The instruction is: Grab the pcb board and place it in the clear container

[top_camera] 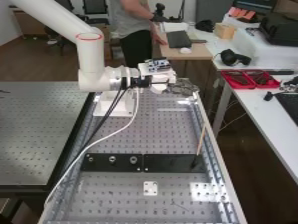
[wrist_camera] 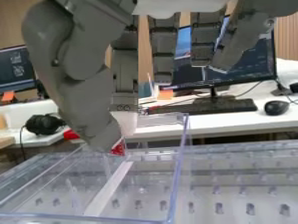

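Observation:
In the high view, the hand [top_camera: 181, 87] is over the bench's far right part, beside the right rail. In the wrist view, the hand [wrist_camera: 83, 85] has its thumb at one finger's pale tip, with a small red piece [wrist_camera: 118, 149], seemingly the pcb board, pinched there. Its other fingers hang fairly straight. The clear container [wrist_camera: 178, 170] stands open-topped on the perforated bench, with the thumb tip and red piece at its far rim. Most of the red piece is hidden by the thumb. A pale strip shows through the container's clear walls.
A black plate [top_camera: 174, 163] and a small white plate [top_camera: 151, 188] lie on the perforated bench [top_camera: 120, 200]. A thin stick [top_camera: 201, 140] stands slanted near the right rail. Red trays [top_camera: 249, 79] and headphones [top_camera: 234, 57] sit on the side table. Cables hang from the arm.

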`<state>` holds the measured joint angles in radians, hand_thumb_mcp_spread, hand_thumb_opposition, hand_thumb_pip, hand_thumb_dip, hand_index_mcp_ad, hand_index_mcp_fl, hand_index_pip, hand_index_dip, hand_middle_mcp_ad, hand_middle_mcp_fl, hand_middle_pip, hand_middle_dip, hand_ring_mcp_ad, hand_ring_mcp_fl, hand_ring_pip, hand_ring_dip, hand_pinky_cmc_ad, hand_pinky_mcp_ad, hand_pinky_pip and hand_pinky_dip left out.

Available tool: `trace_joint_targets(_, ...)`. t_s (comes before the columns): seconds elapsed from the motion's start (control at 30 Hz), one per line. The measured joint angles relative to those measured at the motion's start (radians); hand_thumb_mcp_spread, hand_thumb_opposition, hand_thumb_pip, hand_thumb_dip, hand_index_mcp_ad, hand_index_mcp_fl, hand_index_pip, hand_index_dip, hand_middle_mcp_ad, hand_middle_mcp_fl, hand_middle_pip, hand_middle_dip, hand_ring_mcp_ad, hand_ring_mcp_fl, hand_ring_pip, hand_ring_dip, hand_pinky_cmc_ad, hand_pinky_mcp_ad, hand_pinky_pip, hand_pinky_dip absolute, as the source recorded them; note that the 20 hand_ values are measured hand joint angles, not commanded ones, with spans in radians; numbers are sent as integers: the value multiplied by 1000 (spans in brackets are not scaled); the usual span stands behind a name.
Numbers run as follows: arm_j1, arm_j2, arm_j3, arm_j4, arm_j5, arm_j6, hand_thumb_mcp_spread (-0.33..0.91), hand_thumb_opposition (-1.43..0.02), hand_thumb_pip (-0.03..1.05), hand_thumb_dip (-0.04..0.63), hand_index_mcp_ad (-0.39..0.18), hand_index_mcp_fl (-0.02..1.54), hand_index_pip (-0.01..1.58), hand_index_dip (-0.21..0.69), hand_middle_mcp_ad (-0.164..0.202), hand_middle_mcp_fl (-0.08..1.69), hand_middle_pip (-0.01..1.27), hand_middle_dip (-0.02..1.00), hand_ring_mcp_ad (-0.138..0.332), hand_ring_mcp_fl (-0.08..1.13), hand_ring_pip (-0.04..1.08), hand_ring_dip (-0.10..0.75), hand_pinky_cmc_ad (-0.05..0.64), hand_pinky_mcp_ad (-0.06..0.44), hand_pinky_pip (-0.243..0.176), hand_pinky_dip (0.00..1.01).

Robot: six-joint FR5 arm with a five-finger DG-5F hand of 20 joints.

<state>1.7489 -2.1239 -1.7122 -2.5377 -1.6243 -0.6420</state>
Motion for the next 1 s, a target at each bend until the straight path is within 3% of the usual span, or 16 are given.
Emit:
trace_joint_targets(0.1, -2, 1, 2, -4, -1, 1, 463, -915, 702, 251, -93, 269, 1552, 96, 91, 183, 127, 155, 202, 31, 101, 10, 311, 166, -59, 384)
trace_joint_targets(0.33, -4, 1, 5, -15, -6, 2, 429, -881, 738, 265, -93, 141, 1552, 96, 87, 152, 126, 155, 202, 19, 99, 10, 309, 164, -59, 482)
trace_joint_targets(0.4, -4, 0, 6, -17, -8, 0, 422, -881, 780, 267, -93, 134, 1552, 96, 91, 154, 126, 155, 199, 3, 99, 10, 309, 164, -63, 496)
trace_joint_targets(0.87, -4, -6, 7, -38, -16, -3, 407, -869, 782, 267, -93, 120, 1552, 96, 91, 150, 126, 155, 202, 0, 99, 7, 307, 168, -63, 522)
trace_joint_targets(1.0, -6, 0, -8, 17, -17, 20, 407, -869, 777, 267, -93, 124, 1557, 99, 87, 129, 126, 155, 202, 0, 101, 7, 305, 169, -59, 524)
